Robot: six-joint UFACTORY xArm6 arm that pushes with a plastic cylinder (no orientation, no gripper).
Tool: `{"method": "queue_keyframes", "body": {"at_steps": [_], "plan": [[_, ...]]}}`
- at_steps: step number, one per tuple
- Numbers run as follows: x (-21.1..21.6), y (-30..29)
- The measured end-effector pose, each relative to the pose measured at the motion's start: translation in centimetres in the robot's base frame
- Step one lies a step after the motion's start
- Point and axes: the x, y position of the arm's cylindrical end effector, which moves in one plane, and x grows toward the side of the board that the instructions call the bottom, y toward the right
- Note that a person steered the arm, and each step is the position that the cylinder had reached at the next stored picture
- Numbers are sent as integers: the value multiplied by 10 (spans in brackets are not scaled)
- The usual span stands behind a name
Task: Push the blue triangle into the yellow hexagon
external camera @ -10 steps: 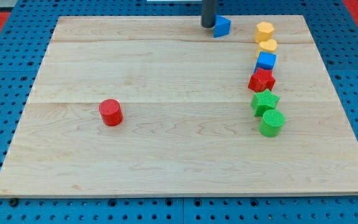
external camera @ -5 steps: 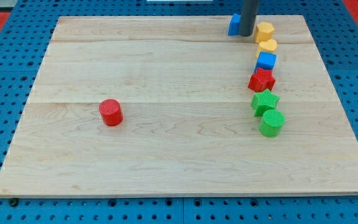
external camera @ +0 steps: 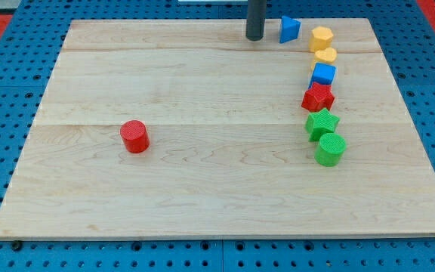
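The blue triangle (external camera: 289, 29) lies near the board's top edge, right of centre. The yellow hexagon (external camera: 322, 37) sits just to its right, a small gap apart. My tip (external camera: 254, 37) stands on the board to the left of the blue triangle, a short gap away, not touching it. The dark rod rises from the tip out of the view's top.
Below the yellow hexagon runs a column of blocks: a yellow block (external camera: 325, 57), a blue cube (external camera: 323, 74), a red star (external camera: 318, 97), a green star (external camera: 322, 122), a green cylinder (external camera: 330, 149). A red cylinder (external camera: 134, 137) stands alone at the left. The wooden board (external camera: 217, 189) rests on blue pegboard.
The blue triangle has moved right, closer to the yellow hexagon. My tip went from the triangle's left to its right side, then came back to its left.
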Motion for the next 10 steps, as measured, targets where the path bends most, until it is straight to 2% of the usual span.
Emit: {"method": "queue_keyframes", "body": {"at_steps": [1,2,3,6,10], "plan": [[-17,23],[-17,59],[-17,68],[2,69],[2,82]]}}
